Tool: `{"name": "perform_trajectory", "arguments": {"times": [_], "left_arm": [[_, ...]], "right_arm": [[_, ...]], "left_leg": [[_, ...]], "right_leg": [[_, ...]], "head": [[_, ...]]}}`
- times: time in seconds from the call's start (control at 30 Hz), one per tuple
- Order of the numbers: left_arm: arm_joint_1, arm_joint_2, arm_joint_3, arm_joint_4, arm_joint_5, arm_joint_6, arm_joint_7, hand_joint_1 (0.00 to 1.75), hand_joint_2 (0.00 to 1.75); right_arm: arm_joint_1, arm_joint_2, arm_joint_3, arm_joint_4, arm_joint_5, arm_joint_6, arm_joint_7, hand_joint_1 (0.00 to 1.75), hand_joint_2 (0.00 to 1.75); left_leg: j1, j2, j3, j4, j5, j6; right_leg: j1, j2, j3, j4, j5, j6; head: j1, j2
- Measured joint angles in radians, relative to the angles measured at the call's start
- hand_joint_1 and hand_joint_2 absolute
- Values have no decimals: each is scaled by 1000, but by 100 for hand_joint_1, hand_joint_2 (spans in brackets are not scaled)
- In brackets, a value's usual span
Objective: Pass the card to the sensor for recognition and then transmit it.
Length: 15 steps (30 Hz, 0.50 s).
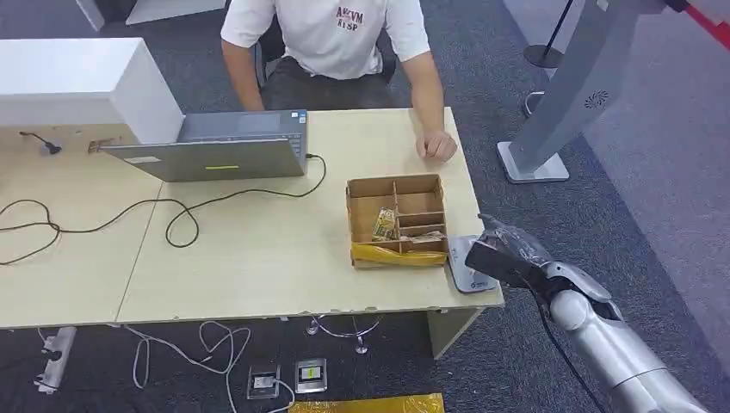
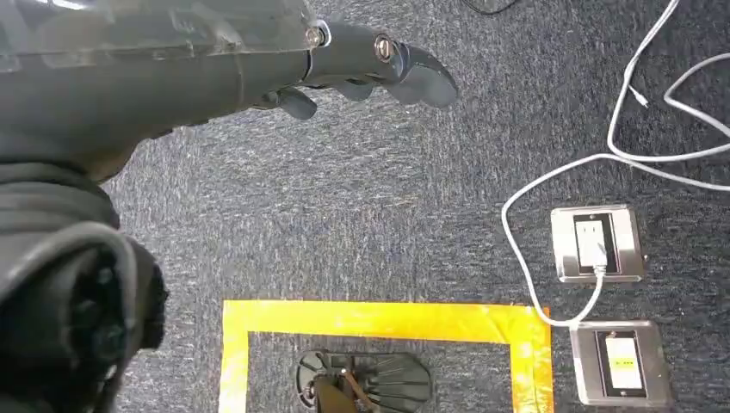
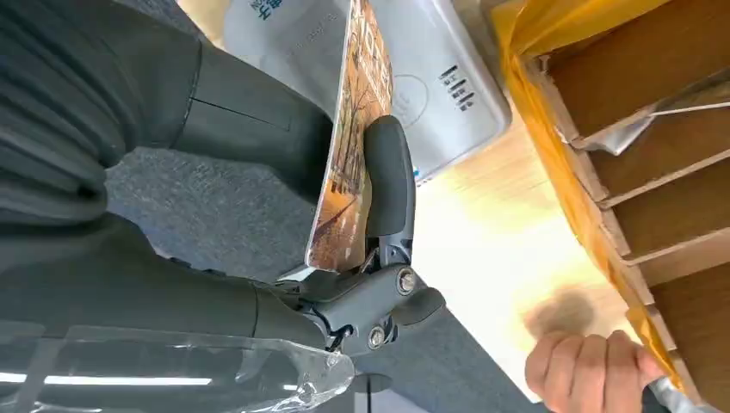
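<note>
Right robot hand [image 1: 504, 251] has the card [image 3: 349, 146] pinched betw thick thumb and dark fingers [image 3: 389, 185], closed tight on it. Card is held edge-on in the right wrist view, printed face brownish, print too blurred to read. Robot hand w/ card sits just over the grey sensor [image 1: 466, 263], a flat pad at the near right corner of the bench [image 1: 258, 249], right beside the cardboard box [image 1: 398, 219]. Can't tell if card touches the pad. Sensor face carries a circle mark, a barcode-like strip and blue lettering at one end, not legible.

Left robot hand [image 2: 361, 69] hangs over grey carpet, fingers loosely curled, apart, nothing in them.

Box has dividers, yellow tape along its near wall, a small packet in one compartment. A person [image 1: 331, 39] sits across the bench, one hand [image 1: 437, 146] resting on the top near the box; shirt has red chest print, roughly "AK-VM", unsure. Laptop [image 1: 215, 148] w/ black cable further left.
</note>
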Motion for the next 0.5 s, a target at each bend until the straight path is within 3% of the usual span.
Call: {"name": "perform_trajectory", "arguments": {"times": [0.5], "left_arm": [[0,0,0,0,0,0,0,0,0]], "right_arm": [[2,5,0,19,5,-12,8,175,175]], "left_leg": [[0,0,0,0,0,0]], "right_leg": [[0,0,0,0,0,0]], "head": [[0,0]]}}
